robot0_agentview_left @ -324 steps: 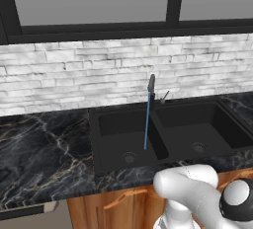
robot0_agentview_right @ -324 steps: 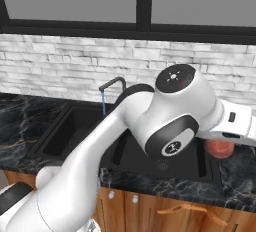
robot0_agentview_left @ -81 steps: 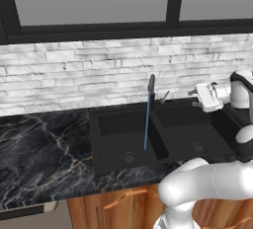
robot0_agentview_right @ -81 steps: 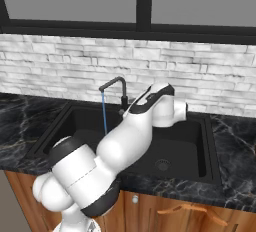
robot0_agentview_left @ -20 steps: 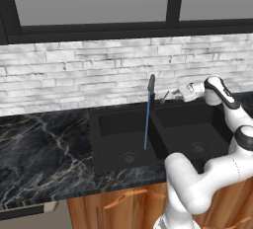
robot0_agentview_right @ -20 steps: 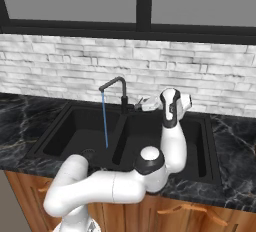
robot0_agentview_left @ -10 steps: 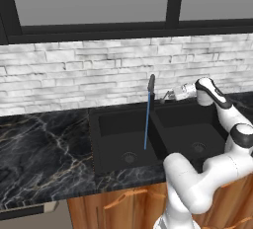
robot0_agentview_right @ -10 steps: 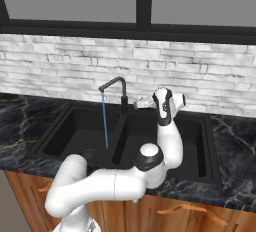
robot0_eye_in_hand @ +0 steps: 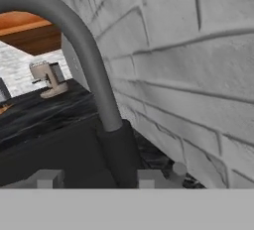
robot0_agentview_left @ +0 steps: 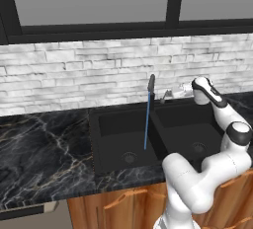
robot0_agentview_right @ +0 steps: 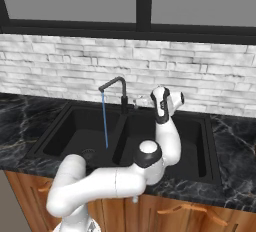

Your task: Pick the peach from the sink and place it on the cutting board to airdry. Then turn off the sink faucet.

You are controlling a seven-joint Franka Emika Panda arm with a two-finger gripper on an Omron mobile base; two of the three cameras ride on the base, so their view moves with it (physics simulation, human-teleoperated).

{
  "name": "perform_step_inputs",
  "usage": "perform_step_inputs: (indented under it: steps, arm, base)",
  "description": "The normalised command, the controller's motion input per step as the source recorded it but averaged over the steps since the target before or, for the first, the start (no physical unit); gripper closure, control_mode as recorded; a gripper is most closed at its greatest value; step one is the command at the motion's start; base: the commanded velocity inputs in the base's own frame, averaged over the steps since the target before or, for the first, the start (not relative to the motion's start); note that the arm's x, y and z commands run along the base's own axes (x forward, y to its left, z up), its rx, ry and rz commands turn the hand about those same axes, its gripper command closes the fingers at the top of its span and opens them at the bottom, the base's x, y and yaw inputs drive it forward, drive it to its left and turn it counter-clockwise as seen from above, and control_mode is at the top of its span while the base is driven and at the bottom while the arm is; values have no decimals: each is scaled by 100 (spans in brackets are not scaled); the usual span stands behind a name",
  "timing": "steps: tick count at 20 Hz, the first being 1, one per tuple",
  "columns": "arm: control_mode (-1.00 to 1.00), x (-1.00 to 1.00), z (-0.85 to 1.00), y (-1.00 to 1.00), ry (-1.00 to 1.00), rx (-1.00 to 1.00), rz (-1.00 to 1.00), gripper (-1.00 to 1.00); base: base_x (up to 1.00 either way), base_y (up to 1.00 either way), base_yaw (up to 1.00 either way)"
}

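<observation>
- Two basins make up my black sink (robot0_agentview_left: 123,139), set into the dark marble surface (robot0_agentview_left: 39,149).
- Water (robot0_agentview_left: 146,124) runs in a thin blue line from the sink faucet (robot0_agentview_left: 151,86) down into the left basin, so the faucet is on.
- That basin has a round drain (robot0_agentview_left: 129,158) near where the water lands.
- Just right of the faucet is its small lever handle (robot0_agentview_left: 166,95), and my tool (robot0_agentview_left: 184,90) is right next to it, up by the white brick wall (robot0_agentview_left: 74,80).
- From the other side, my tool (robot0_agentview_right: 142,102) sits between the faucet (robot0_agentview_right: 116,90) and my white arm (robot0_agentview_right: 165,126).
- Up close, the grey spout (robot0_eye_in_hand: 74,40) curves over my tool (robot0_eye_in_hand: 94,178) and its dark base (robot0_eye_in_hand: 121,154) stands between my two fingertips (robot0_eye_in_hand: 45,178).
- My fingertips stand apart with nothing held, and I cannot tell if they touch the faucet.
- No view lets me tell where the peach is.
</observation>
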Motion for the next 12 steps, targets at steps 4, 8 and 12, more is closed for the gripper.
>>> perform_step_inputs:
  steps: [4, 8, 12]
  arm:
    - [-100, 8, 0, 63, -4, -2, 5, -100]
    - [-100, 9, 0, 100, -4, -11, 8, -100]
    - [-100, 16, 0, 100, -4, -14, 6, -100]
  base:
    - [0, 0, 0]
    - [0, 0, 0]
    - [0, 0, 0]
